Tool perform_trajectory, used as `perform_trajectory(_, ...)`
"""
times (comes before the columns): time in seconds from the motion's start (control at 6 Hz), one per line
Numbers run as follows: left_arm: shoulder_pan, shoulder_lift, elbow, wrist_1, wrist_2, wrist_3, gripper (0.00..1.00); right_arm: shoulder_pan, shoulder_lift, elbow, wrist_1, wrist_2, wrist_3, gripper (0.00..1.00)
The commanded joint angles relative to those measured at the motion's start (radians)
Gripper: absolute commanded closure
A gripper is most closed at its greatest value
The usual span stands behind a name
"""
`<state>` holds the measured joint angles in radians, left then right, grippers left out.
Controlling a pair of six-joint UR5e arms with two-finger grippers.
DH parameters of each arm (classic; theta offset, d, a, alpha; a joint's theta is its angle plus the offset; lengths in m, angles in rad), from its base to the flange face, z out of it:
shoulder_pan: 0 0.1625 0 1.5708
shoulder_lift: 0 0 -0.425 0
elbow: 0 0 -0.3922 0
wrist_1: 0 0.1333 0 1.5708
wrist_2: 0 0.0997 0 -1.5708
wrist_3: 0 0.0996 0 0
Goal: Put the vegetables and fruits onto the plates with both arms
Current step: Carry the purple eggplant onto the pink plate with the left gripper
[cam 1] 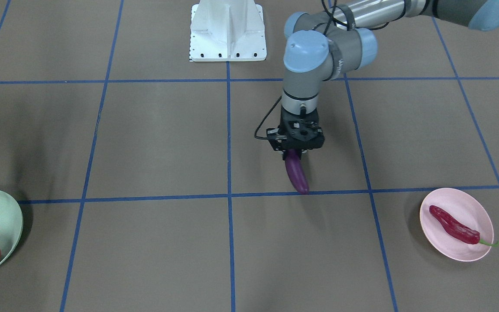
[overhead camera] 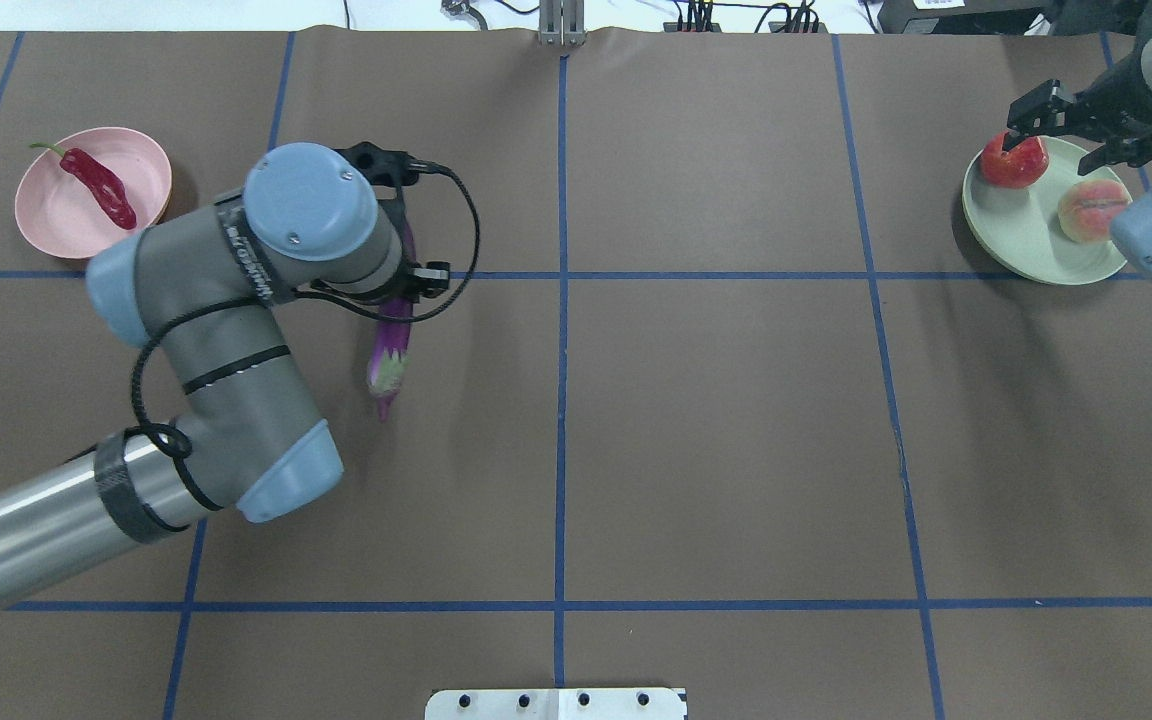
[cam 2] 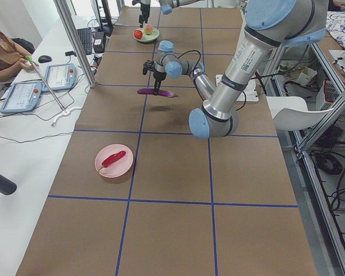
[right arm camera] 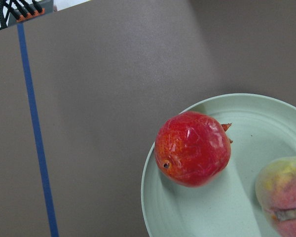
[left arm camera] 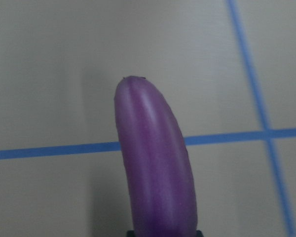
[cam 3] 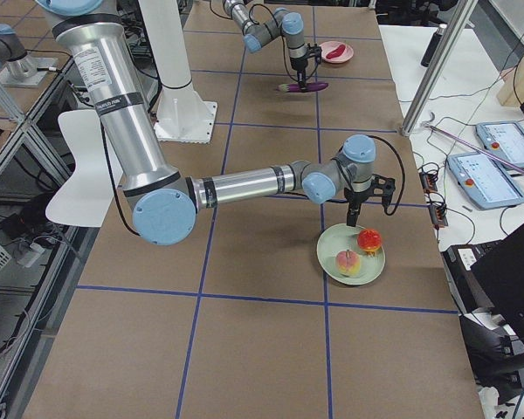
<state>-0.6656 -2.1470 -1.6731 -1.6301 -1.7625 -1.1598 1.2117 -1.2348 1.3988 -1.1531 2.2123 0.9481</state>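
Front view: left gripper [cam 1: 293, 151] clamps eggplant [cam 1: 297, 175]; chili [cam 1: 454, 225] lies on pink plate [cam 1: 461, 201]. Overhead: right gripper [overhead camera: 1061, 148] spread wide over pomegranate [overhead camera: 1014, 162], peach [overhead camera: 1091, 208] near it, both on green plate [overhead camera: 1031, 240]. Left side view: eggplant hangs level, clear of table [cam 2: 172, 230].

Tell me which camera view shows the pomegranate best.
Right wrist-mounted view: the pomegranate is large, whole, crown visible, on the pale green plate. Overhead shows it small, partly under the right gripper; front-facing crops it at the edge; side views show it tiny; left wrist, not at all.
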Motion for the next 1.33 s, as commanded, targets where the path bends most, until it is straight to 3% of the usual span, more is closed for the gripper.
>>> perform_trajectory(0.0,-0.157,0.142,-0.002,0.004,-0.119,-0.096,1.00,0.000,-0.046,0.037,0.004,0.026,0.006,0.00)
perform_trajectory(0.33,-0.378,0.139,0.221,-0.014,-0.315,-0.119,1.00,0.000,-0.054,0.063,0.004,0.026,0.014,0.00)
perform_trajectory(0.5,-0.411,0.139,0.301,-0.017,-0.337,-0.127,1.00,-0.001,-0.073,0.101,0.004,0.024,0.037,0.00)
perform_trajectory(0.83,-0.431,0.139,0.485,-0.231,-0.338,-0.213,1.00,-0.003,-0.080,0.133,0.003,0.026,0.069,0.00)
perform_trajectory(1.17,-0.439,0.139,0.490,-0.246,-0.338,-0.239,1.00,-0.004,-0.086,0.166,-0.004,0.026,0.087,0.00)
